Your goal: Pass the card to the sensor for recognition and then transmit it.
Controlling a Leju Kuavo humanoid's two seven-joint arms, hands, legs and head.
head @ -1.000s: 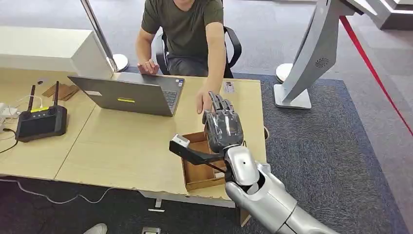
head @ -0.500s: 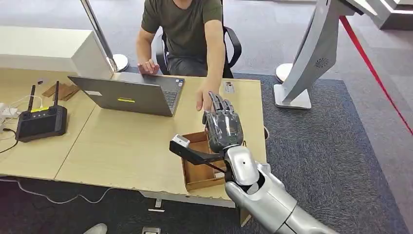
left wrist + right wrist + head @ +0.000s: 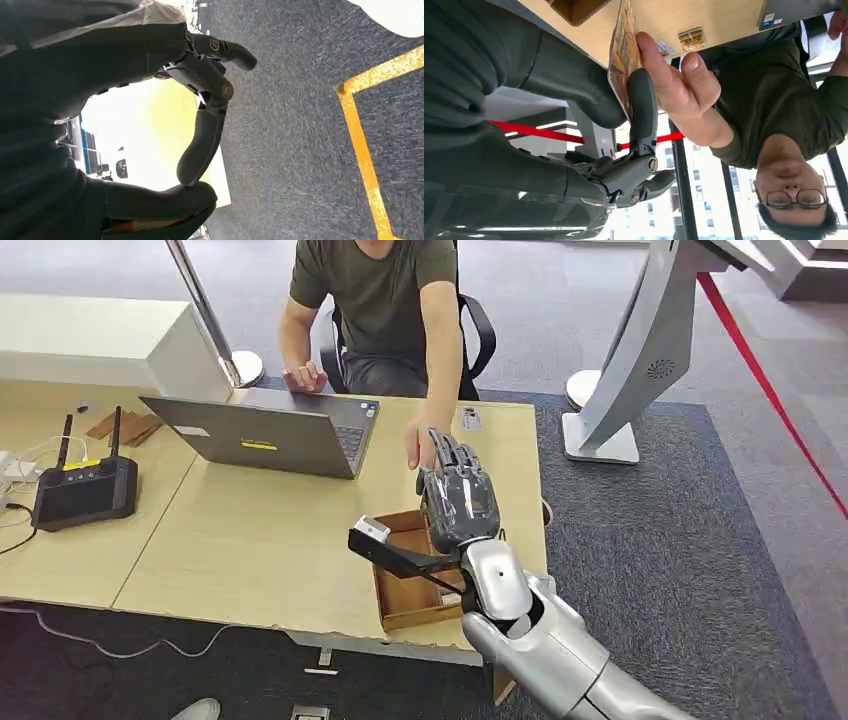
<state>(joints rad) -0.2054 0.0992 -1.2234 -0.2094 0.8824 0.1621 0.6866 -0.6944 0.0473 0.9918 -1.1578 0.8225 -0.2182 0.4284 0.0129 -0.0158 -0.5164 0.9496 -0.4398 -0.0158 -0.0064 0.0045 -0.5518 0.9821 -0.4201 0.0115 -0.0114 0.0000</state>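
Observation:
My right hand (image 3: 458, 502) is raised over the far right part of the wooden desk (image 3: 250, 540), back towards me. In the right wrist view it pinches a brown patterned card (image 3: 621, 50) between thumb and a finger (image 3: 642, 107). A seated person's hand (image 3: 679, 80) grips the same card from the other side, and that hand (image 3: 418, 445) reaches across the desk just beyond mine. My white-topped wrist camera on its black arm (image 3: 372, 531) juts out over a wooden tray (image 3: 400, 612) under my wrist. My left hand (image 3: 200, 130) hangs over the carpet, a finger curled to the thumb, holding nothing.
An open laptop (image 3: 260, 435) stands mid-desk in front of the person, and a black controller with two antennas (image 3: 85, 490) lies at the left. A white kiosk stand (image 3: 640, 350) rises right of the desk. A yellow floor line (image 3: 360, 145) crosses the carpet.

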